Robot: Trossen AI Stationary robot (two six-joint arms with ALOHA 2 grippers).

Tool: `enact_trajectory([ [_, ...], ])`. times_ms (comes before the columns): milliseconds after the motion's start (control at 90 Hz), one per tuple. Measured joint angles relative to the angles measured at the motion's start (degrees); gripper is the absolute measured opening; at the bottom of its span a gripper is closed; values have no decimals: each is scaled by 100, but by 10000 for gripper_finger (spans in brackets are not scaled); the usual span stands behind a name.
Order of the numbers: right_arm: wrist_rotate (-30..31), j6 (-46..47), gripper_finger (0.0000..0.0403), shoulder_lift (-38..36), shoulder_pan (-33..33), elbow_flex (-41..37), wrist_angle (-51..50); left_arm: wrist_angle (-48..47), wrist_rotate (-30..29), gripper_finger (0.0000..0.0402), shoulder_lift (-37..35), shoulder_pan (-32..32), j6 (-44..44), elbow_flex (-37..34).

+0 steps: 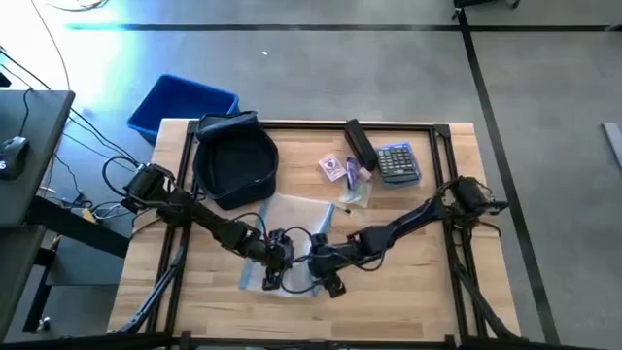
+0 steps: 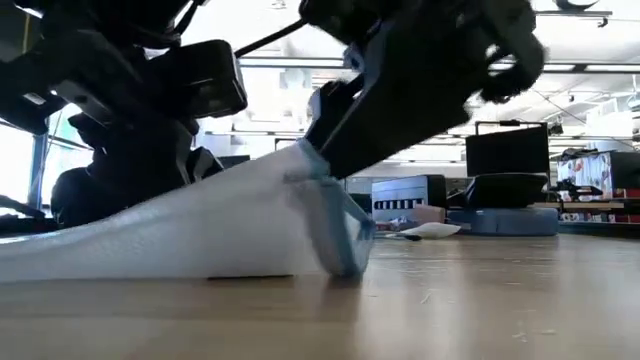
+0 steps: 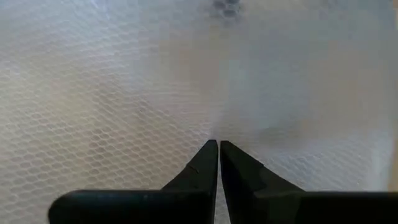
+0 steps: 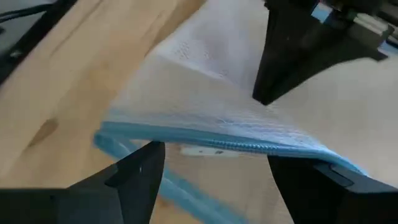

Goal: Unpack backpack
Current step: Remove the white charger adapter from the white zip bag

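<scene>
— Wooden table (image 1: 408,292) with a black frame, grey floor all round, and a bright blue bin (image 1: 180,102) sitting off the far left corner. What are the arms on?

— Both are down near the front middle, on a clear mesh pouch (image 1: 292,233) with a pale blue zipper edge. The left gripper (image 1: 274,255) has its fingers (image 3: 208,165) pressed together, pinching the pouch's netting; the left wrist view is filled with that honeycomb mesh.

— And the other one?

— The right gripper (image 1: 326,277) is just beside it, at the pouch's near edge. Its fingers (image 4: 134,171) stand wide apart, with the zipper edge running across the gap between them. I can't say they touch it.

— Is the pouch flat?

— No. From table height it rises like a tent, one blue-trimmed corner (image 2: 345,255) resting on the wood.

— Where's the backpack?

— The backpack (image 1: 233,160) lies at the far left of the table, just beside the bin, mouth gaping upward, apart from both grippers.

— Anything else out?

— A calculator (image 1: 398,162), a long black object (image 1: 360,144) and some small packets (image 1: 342,173) at the far right.
</scene>
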Motion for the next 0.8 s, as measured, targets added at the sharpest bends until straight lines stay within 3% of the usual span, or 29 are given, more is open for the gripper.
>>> enact_trajectory([
  [211,-128,-16,268,515,0,0,424,5,-2,0,0,31,-13,0],
  [533,-286,376,258,702,-242,0,1133,-1,-2,0,0,33,-13,0],
  [667,-309,558,223,702,-308,0,1256,-20,-4,0,0,34,-10,0],
  [800,-309,564,152,697,-308,2,1353,-26,-7,0,0,35,-13,-2],
])
